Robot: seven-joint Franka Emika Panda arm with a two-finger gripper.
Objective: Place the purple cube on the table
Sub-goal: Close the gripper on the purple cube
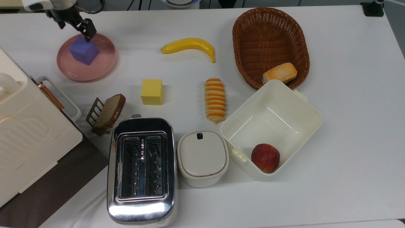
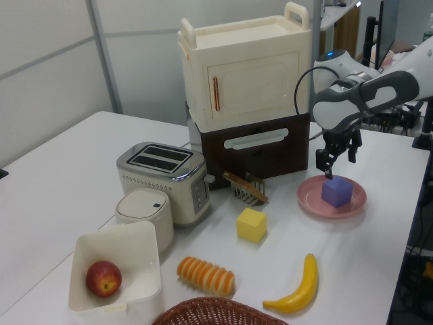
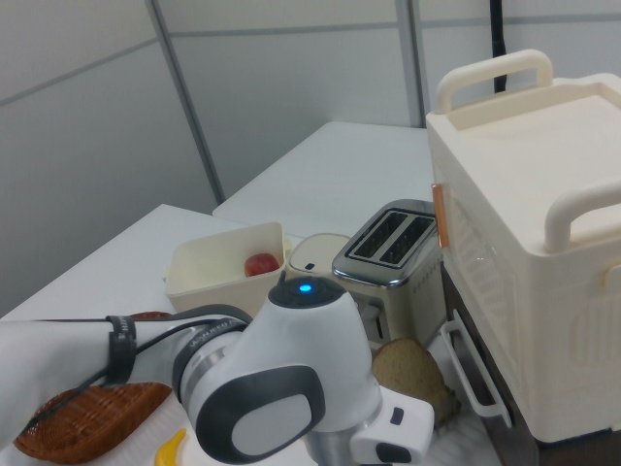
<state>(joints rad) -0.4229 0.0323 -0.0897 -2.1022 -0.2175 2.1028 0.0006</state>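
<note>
The white tabletop point(image 1: 348, 110) carries a round pink plate point(image 1: 104, 65) at the top view's far left. On it sits the purple cube point(image 1: 83, 51), matte blue-violet, plain-faced. The end effector point(image 2: 338, 160) hangs just above it, fingers point(image 2: 329, 164) spread.

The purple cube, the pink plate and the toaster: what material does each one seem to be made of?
The purple cube looks matte, with no glare on its plain faces, so perhaps foam or painted wood; the look leaves it open. The pink plate is smooth with a soft sheen and faint rings, probably glazed ceramic or plastic. The toaster has a mirror-bright top with strong reflections, so polished metal.
</note>
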